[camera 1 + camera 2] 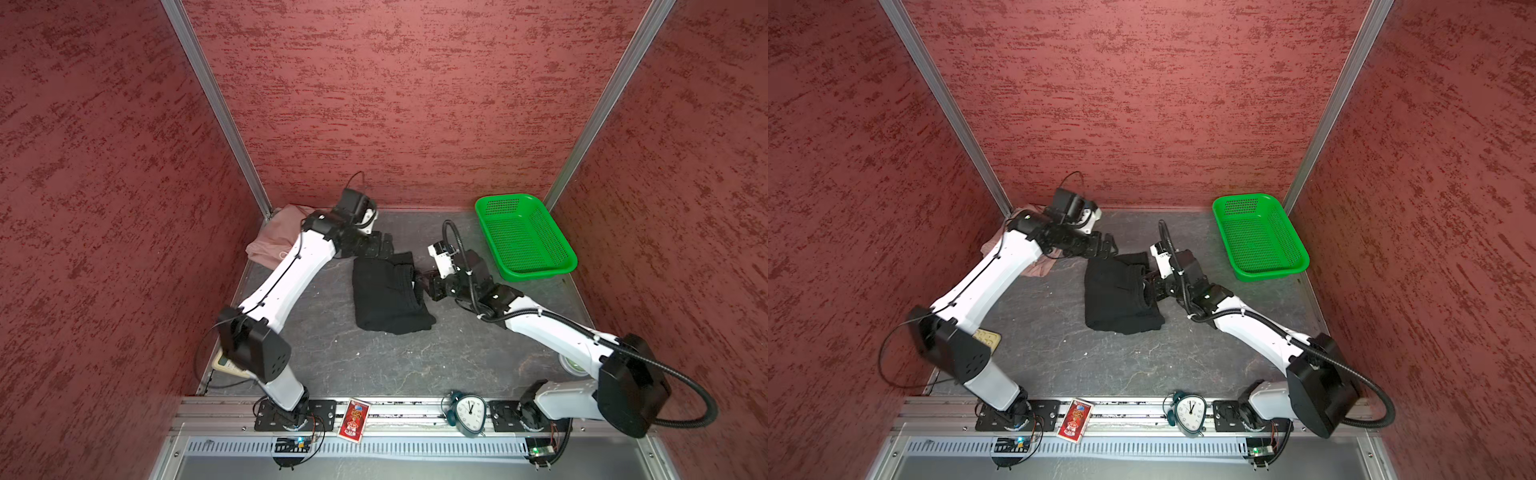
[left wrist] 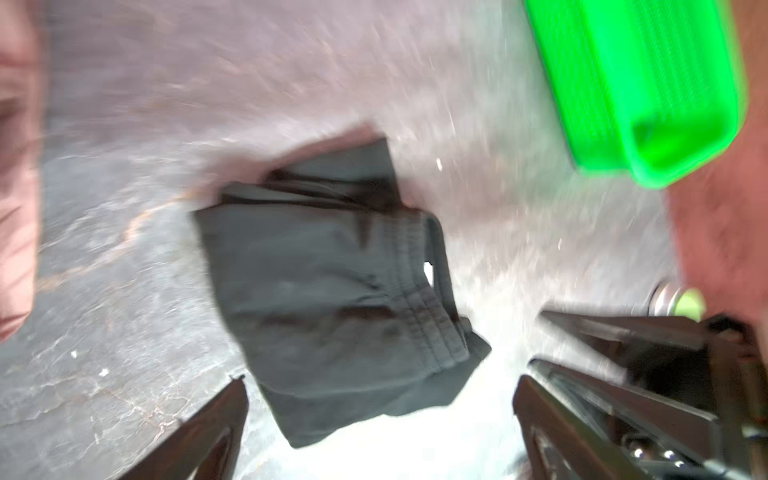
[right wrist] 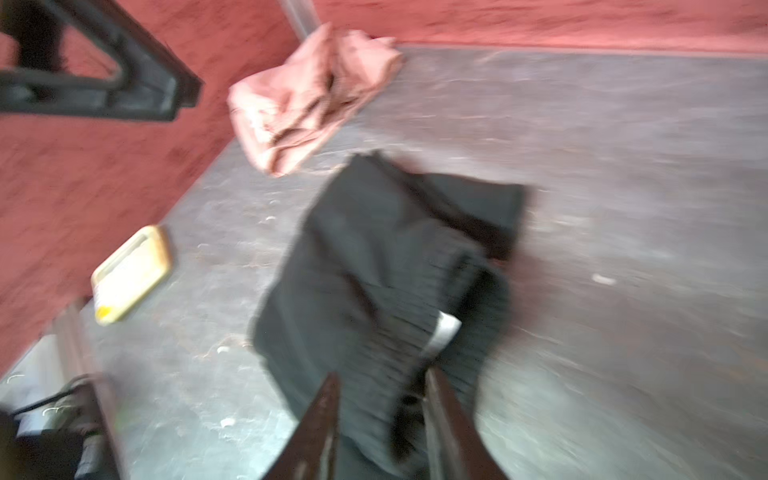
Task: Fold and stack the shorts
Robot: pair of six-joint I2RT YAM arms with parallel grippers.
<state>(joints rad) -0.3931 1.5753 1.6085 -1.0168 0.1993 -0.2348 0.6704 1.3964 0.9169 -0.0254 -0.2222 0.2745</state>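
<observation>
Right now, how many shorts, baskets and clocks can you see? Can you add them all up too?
Shorts: 2, the pink shorts and the black shorts
Baskets: 1, the green basket
Clocks: 1, the clock on the front rail
Total: 4

No writing is readable: the teal round alarm clock (image 1: 469, 411) and the red printed card (image 1: 353, 419), on the front rail, show too small.

Left of the black shorts (image 1: 386, 291), the left arm (image 1: 291, 274) hides part of the pink shorts (image 1: 270, 239); blur veils the grip of the right claw (image 3: 381, 373).
</observation>
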